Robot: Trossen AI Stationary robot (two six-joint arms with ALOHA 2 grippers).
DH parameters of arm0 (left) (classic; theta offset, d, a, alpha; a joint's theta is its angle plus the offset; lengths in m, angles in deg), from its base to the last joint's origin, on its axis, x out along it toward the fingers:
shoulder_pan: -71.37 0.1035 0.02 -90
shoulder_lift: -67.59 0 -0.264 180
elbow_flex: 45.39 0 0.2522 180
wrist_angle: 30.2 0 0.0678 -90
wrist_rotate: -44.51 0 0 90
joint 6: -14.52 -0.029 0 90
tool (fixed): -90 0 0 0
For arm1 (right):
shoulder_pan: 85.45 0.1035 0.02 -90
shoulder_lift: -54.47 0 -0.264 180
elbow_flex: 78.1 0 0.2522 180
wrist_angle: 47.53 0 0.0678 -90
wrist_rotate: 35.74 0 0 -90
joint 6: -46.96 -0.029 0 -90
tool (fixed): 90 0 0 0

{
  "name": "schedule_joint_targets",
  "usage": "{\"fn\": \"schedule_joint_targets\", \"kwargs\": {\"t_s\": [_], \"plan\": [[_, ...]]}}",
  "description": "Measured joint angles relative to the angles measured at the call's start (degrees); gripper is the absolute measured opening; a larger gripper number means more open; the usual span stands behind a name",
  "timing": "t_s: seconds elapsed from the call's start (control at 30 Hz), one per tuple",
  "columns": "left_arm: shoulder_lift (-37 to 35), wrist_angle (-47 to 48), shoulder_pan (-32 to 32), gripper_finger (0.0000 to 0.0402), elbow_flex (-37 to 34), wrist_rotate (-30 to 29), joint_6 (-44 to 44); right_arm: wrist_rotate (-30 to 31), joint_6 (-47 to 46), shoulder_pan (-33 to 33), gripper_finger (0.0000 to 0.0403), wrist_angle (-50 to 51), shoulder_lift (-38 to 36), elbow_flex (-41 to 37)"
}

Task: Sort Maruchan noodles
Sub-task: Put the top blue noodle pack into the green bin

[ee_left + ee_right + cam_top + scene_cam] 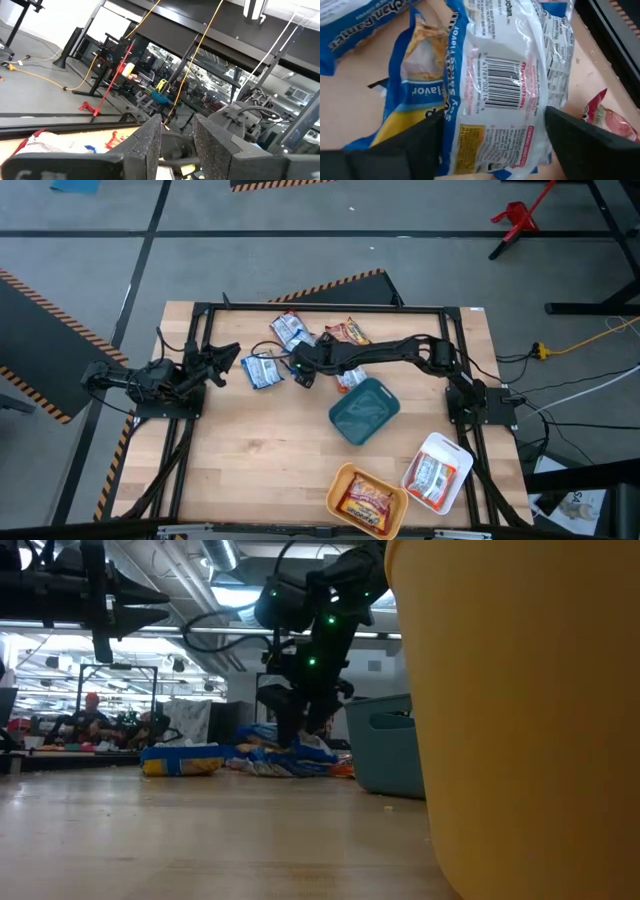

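High view shows the wooden table as the largest item, with my two arms mounted at its sides. My right arm reaches across the far half, and my right gripper is down over a loose cluster of noodle packets there. My left arm is drawn back at its own edge, and my left gripper is raised off the surface with the fingers parted a small way and nothing between them.

Three trays sit on the right-hand half. The teal tray lies just beside the packet cluster. The orange tray at the near edge carries an orange-red packet. The white tray next to it carries a red-and-white packet.

Unsorted packets remain in the far middle of the table. One blue-and-white packet lies apart toward my left arm. Another blue-and-white one lies farther back, and an orange packet lies just beside it. Part of a further packet shows at the teal tray's far edge.

Right wrist view looks straight down on a white packet with blue edging, barcode side up, lying over a blue-and-yellow packet. My right fingers stand wide apart, one on each side of the white packet. They straddle it but are not closed on it, and I cannot tell whether they touch it.

Low view confirms my right gripper is at the top of the pile.
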Motion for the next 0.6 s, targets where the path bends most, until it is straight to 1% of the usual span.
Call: {"fn": "schedule_joint_targets", "kwargs": {"t_s": [0.23,0.33,0.6], "plan": [[0.0,0.1,0.0,0.0108,0.0,0.0,0.0,0.2,-1.2,0.2,0.0191,0.4,0.2,0.0],[0.0,0.1,0.0,0.0108,0.0,0.0,0.0,0.1,-1.2,0.2,0.0152,0.5,0.2,0.1],[0.0,0.0,0.0,0.0108,0.0,0.0,0.0,-2.9,-3.0,0.1,0.008,1.2,-0.5,0.1]]}}
